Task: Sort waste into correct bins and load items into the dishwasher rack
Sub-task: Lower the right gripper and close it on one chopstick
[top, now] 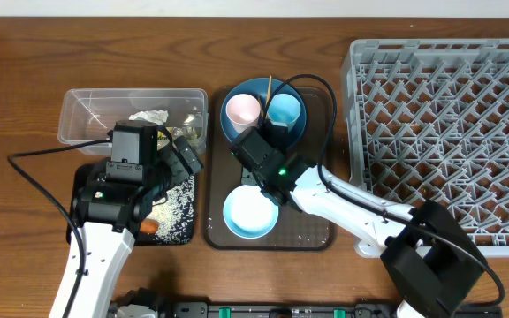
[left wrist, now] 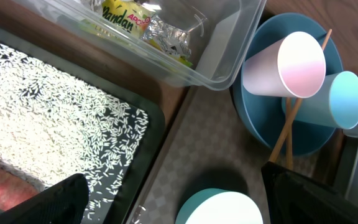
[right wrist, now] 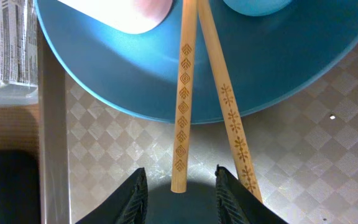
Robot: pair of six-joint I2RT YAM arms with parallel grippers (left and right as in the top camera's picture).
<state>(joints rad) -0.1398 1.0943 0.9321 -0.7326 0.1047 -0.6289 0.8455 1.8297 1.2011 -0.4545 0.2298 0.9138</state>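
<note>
Right up close, the right end effector (right wrist: pixel 182 196) hangs released, jaws spread, with the butt of one chopstick sitting in the gap and nothing gripped. The chopsticks (right wrist: pixel 184 93) run away from it, ends in the air above the brown tray (right wrist: pixel 328 143), shafts leaning up over the rim of the blue plate (right wrist: pixel 278 81). The second stick passes by the right-hand finger; I cannot tell if it touches.

Over on the left wrist view, the left end effector (left wrist: pixel 172 172) is released too, jaws wide, holding nothing, hovering over the seam between the black tray (left wrist: pixel 157 134) and the brown one. Rice (left wrist: pixel 48 118) is scattered across that black tray, and the carrot (top: pixel 149 227) lies at its near edge. Just beyond, the clear tub (left wrist: pixel 219 71) holds the snack wrapper (left wrist: pixel 126 22) and the napkin (top: pixel 148 117).

On the brown tray, the bowl (top: pixel 252 212) sits nearest, then the plate carrying the pink cup (left wrist: pixel 284 65) and light-blue cup (left wrist: pixel 340 99) side by side.

Farthest out on the worktop (top: pixel 25 71), the dishwasher rack (top: pixel 449 115) shows no dish at all.

My read: the waste looks sorted, that half done. Loading has not begun, with chopsticks, both cups, plate and bowl all left to move, and the chopsticks look like the first pick.
</note>
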